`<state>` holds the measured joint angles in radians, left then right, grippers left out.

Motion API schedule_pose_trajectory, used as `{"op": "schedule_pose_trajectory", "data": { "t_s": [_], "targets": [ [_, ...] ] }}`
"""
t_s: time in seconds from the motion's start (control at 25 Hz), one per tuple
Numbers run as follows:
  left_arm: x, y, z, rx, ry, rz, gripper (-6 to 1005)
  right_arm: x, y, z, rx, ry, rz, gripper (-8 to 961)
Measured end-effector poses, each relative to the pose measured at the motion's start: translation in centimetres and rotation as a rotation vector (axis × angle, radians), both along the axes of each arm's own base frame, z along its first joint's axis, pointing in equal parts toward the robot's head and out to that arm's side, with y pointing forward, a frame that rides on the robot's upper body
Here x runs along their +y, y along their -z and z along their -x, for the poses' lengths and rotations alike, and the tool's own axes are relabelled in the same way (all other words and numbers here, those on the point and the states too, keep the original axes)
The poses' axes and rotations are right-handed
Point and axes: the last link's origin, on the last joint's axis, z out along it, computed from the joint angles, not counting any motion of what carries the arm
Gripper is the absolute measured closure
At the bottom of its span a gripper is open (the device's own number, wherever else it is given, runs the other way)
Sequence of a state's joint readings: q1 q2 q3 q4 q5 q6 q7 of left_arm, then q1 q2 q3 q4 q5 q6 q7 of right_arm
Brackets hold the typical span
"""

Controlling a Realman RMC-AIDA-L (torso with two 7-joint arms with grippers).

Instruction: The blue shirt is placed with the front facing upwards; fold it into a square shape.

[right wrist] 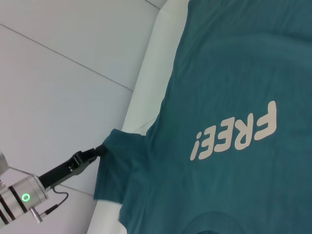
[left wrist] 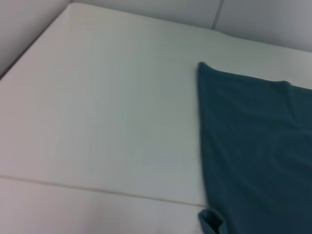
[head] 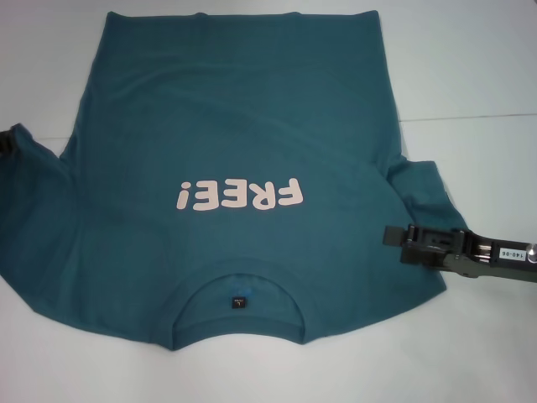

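Head view: large teal-blue cotton T-shirt (head: 243,159) lies flat on white table (head: 470,75), front up, pink "FREE!" lettering (head: 237,196) upside down, ribbed collar with small dark label (head: 240,301) nearest the robot. Right gripper (head: 393,237) is over the right sleeve edge; can't tell if it's clamped. Left gripper (right wrist: 100,150), seen in the right wrist view, grips the left sleeve tip.

Teal-blue shirt (head: 235,126) with pale pink lettering (head: 239,196) on a white table (head: 470,67).
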<state>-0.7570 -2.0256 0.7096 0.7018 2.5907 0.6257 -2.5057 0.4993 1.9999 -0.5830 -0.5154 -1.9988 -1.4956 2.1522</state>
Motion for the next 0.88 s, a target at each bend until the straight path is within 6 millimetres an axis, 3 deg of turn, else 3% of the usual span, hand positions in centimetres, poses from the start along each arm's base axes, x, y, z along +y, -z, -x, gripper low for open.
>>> {"op": "schedule_pose_trajectory", "data": {
  "t_s": [0.88],
  "targets": [
    [1.1,5.9,-7.1,0.020,0.048,0.208,982,0.0,-0.1,-0.3,-0.009,0.008,-0.007,24]
  ]
}}
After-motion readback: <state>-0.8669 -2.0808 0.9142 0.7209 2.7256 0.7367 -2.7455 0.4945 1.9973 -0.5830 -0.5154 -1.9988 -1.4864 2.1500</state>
